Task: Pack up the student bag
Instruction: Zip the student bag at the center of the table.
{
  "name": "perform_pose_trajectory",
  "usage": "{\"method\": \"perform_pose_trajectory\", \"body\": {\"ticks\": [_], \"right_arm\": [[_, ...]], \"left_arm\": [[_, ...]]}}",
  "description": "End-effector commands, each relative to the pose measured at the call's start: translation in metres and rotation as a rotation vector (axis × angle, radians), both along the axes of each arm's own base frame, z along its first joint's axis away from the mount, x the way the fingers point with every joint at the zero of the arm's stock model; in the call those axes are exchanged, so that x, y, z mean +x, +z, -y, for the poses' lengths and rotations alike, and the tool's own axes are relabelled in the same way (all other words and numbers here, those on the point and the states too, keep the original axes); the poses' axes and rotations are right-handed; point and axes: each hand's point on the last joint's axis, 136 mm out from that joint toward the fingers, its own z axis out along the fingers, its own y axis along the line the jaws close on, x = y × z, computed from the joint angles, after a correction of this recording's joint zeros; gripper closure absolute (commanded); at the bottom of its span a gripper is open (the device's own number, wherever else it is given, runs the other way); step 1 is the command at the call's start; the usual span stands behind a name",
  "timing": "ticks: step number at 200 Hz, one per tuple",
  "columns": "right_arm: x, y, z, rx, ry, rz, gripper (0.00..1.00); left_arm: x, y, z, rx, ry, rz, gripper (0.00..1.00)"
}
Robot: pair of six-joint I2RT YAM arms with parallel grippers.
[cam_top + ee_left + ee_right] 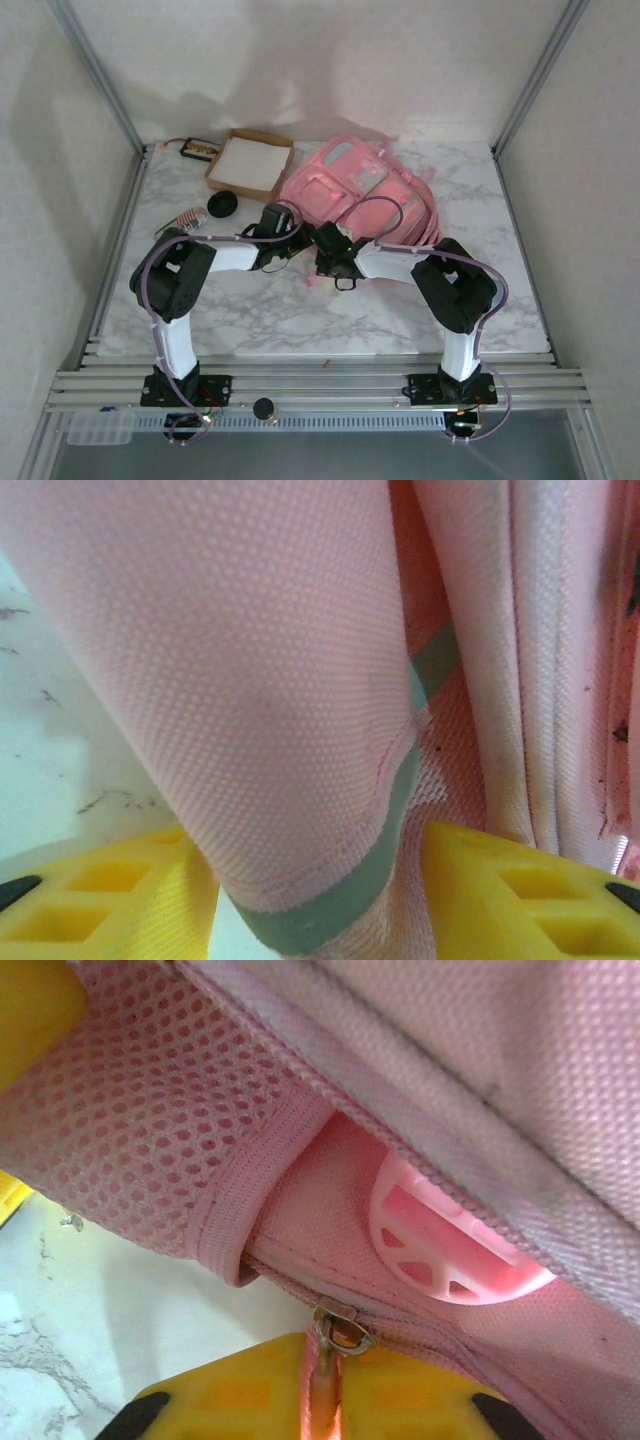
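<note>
The student bag (355, 190), pink with pale panels, lies at the back middle of the marble table (300, 315). Both arms reach to its near edge. My left gripper (283, 222) is part open around a padded pink mesh part of the bag (250, 680) with a grey-green border. My right gripper (328, 250) is at the bag's near corner. In the right wrist view the right gripper (325, 1385) is shut on the pink zip pull (322, 1375) below the metal slider (340, 1328). A round pink plastic item (440, 1250) sits just beyond.
A brown cardboard box (250, 163) with a white inside stands left of the bag. A black round object (222, 205) and a small red-striped item (190, 217) lie in front of it. A flat black and orange thing (200, 149) lies at the back left corner.
</note>
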Motion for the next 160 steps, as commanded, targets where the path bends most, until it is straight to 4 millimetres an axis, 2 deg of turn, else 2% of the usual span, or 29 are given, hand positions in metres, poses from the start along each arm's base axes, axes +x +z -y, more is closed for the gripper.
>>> {"method": "perform_pose_trajectory", "body": {"ticks": [1, 47, 77, 95, 123, 138, 160], "right_arm": [[0.010, 0.017, -0.005, 0.041, -0.002, 0.048, 0.88], [0.004, 0.037, 0.001, 0.029, 0.012, 0.050, 0.91], [-0.010, 0.038, 0.008, 0.016, 0.033, 0.006, 0.93], [-0.026, 0.034, 0.016, 0.026, 0.042, -0.031, 0.95], [-0.047, 0.033, 0.038, 0.008, 0.032, -0.064, 0.95], [-0.057, 0.034, 0.049, -0.001, 0.027, -0.086, 0.96], [-0.070, 0.042, 0.067, -0.006, 0.010, -0.095, 0.97]], "left_arm": [[-0.001, -0.006, 0.001, -0.019, 0.000, -0.014, 0.45], [0.006, -0.013, 0.004, -0.018, 0.021, -0.025, 0.47], [0.020, -0.017, -0.005, 0.006, 0.101, -0.017, 0.60], [0.032, -0.014, -0.012, -0.003, 0.162, 0.014, 0.78], [0.048, -0.013, -0.018, 0.004, 0.186, 0.023, 1.00], [0.055, -0.010, -0.025, 0.011, 0.203, 0.034, 1.00], [0.064, -0.003, -0.045, 0.045, 0.238, 0.050, 1.00]]}}
